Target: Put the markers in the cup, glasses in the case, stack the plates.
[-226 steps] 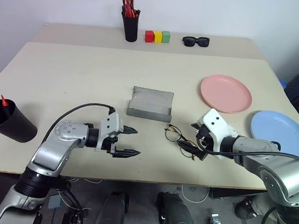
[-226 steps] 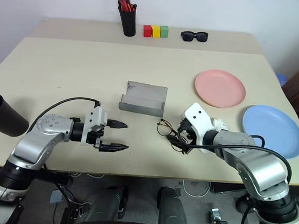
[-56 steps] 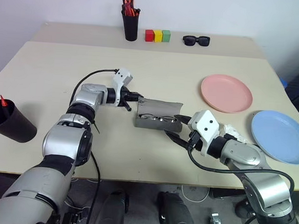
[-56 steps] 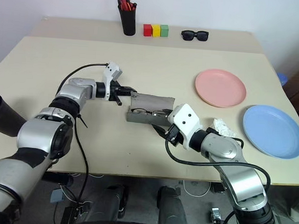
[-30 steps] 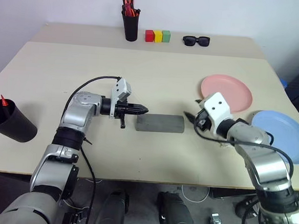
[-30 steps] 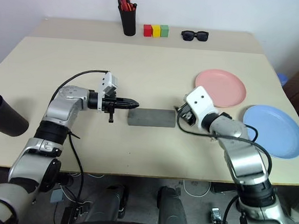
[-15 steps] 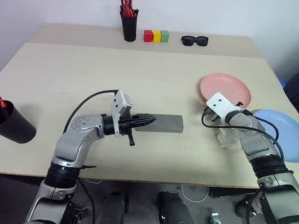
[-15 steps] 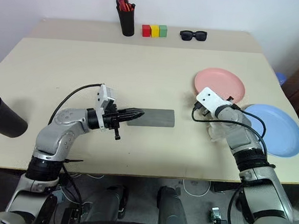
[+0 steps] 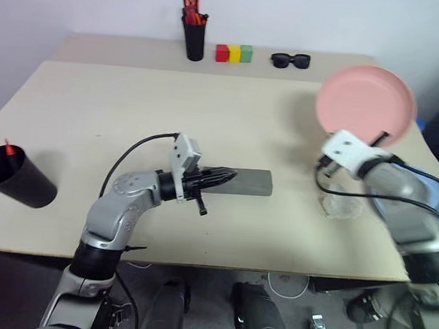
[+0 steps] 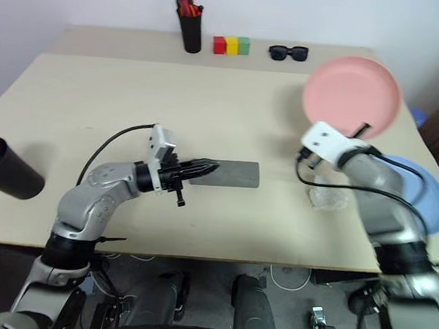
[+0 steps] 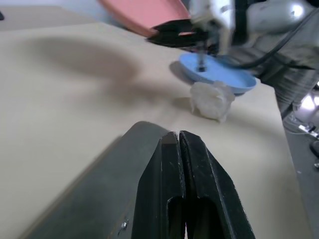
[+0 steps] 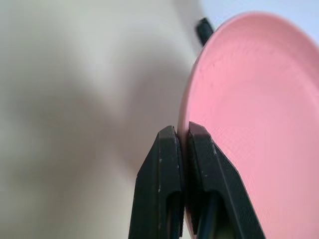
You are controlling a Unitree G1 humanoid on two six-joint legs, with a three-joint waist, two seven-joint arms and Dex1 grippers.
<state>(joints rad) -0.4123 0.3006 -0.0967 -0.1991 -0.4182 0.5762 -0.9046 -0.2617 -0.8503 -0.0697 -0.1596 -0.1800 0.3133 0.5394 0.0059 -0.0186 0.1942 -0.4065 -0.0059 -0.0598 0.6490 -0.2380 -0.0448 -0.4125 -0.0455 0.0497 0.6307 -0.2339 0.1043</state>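
My right gripper is shut on the rim of the salmon pink plate, which hangs tilted above the table's right side. The light blue plate lies flat below it, partly behind my right arm. In the middle of the table the grey case lies closed, so the glasses are hidden. My left gripper is shut and empty, with its tips over the case's left end. The black cup stands at the left edge with a red-orange marker sticking out.
At the back stand a black pen holder with red-orange markers, three coloured blocks and black sunglasses. A crumpled clear lump lies near the blue plate, under my right arm.
The glasses went into the case and its lid was shut. In the last second my right gripper closed on the pink plate's rim and raised it off the table, tilting it; my left gripper moved a little to the right.
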